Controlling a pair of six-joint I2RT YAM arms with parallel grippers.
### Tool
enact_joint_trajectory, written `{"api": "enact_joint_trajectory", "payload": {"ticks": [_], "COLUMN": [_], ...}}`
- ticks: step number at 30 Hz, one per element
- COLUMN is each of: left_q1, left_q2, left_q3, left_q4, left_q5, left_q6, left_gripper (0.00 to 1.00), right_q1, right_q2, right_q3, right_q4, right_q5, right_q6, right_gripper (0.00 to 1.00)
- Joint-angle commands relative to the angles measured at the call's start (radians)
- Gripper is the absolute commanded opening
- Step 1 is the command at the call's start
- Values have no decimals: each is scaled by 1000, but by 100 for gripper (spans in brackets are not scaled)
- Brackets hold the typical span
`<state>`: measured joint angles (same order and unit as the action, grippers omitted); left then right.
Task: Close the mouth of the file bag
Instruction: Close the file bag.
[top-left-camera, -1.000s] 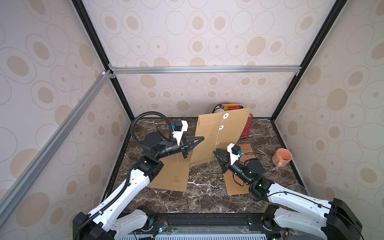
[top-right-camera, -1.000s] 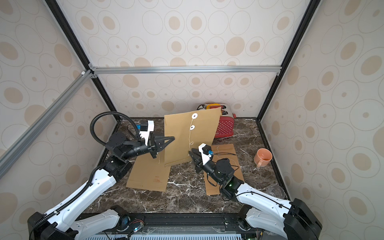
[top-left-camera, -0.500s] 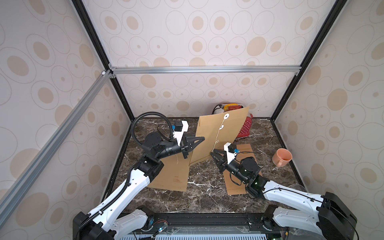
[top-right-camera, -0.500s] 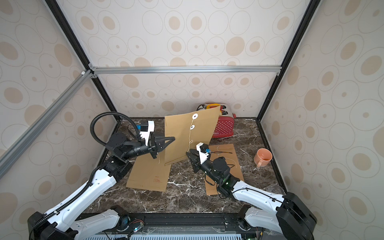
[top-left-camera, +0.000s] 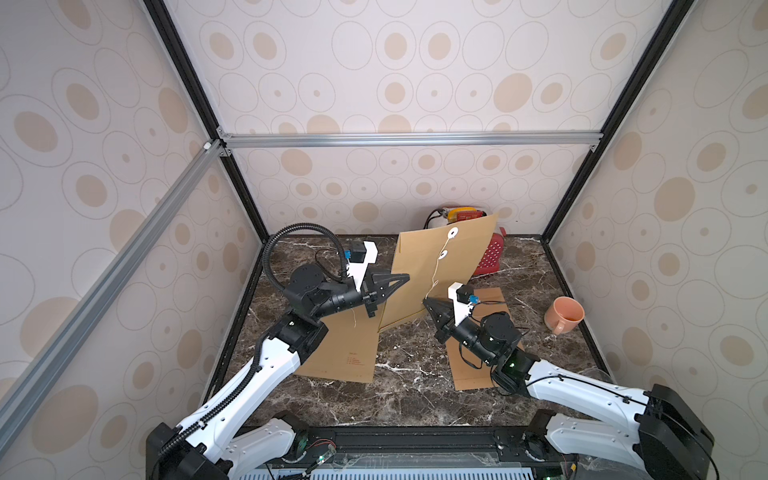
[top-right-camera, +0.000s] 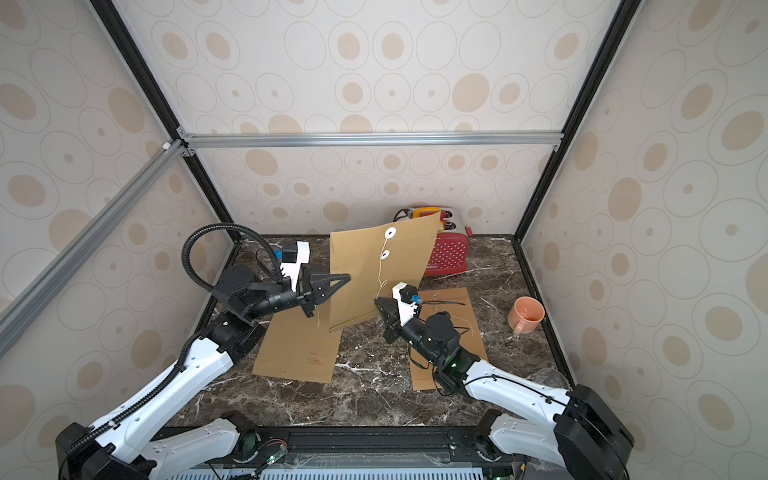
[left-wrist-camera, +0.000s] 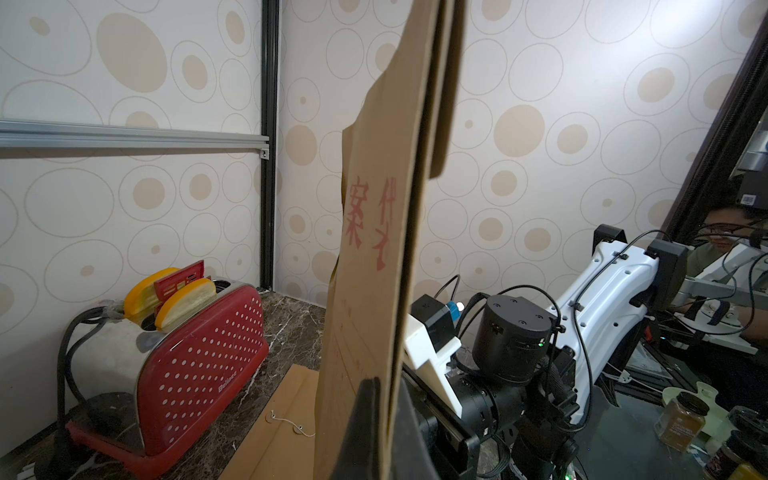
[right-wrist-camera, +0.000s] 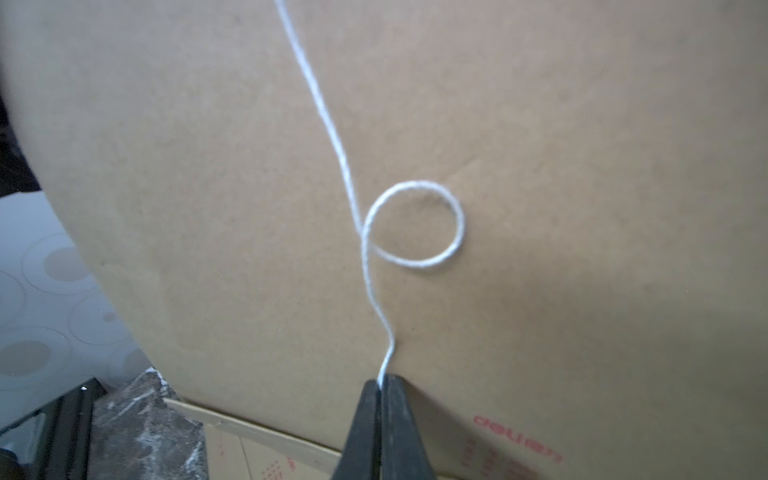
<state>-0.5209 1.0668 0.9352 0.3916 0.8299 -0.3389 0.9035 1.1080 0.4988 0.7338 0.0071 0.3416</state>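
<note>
Two steps look done, and the main one is left. The left gripper (top-left-camera: 405, 277) is clamped on the side edge of the file bag (top-left-camera: 440, 274) and holds it upright above the table (top-left-camera: 407, 399), in front of the red toaster (top-left-camera: 490, 259). The right gripper (right-wrist-camera: 380, 384) is pressed together on the free end of the white string (right-wrist-camera: 332, 137), just beside the face of the bag. The flap (left-wrist-camera: 446, 83) is folded over, but in the left wrist view it stands a little off from the body. The string runs from the upper disc (top-left-camera: 452, 231) past the lower disc (top-left-camera: 444, 253) and hangs slack, with one small loop in it. I judge that no turn is wound around the discs yet, so the mouth is not closed and the winding is left to do
</note>
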Motion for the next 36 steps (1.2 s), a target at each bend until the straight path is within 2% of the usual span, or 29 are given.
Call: {"api": "enact_joint_trajectory", "payload": {"ticks": [1,12,21,22,25,27,32,36], "left_q1": [-7,-5,-5,-4,-5,-5,-5,-8], "left_q2": [-14,-10,-15,-17,-19,-21,-31,-32], "left_q3": [9,2,3,3,10,21,47,48], "left_q4": [12,27,29,27,3,-28,-131,-138], "left_q5": [-9,-41,-41,-41,-33,-28,-39,-38], "left_q6": [21,1,-2,0,21,50,141,151], "left_gripper": [0,0,0,0,0,0,0,0], "right_q1": [5,5,5,5,5,5,5,5], "right_q2": [-40,-105,-115,-120,-145,-171,-258,-278], "right_q3": [-30,-125,-127,-131,-151,-169,-194,-168], "right_q4": [-26,-87,-115,-115,-103,-85,-113,-134], "right_q5": [36,-7,-30,-33,-45,-64,-24,-23], "right_q6": [-3,-28,-54,-56,-68,-93,-144,-166], "right_gripper": [0,0,0,2,25,33,38,39]}}
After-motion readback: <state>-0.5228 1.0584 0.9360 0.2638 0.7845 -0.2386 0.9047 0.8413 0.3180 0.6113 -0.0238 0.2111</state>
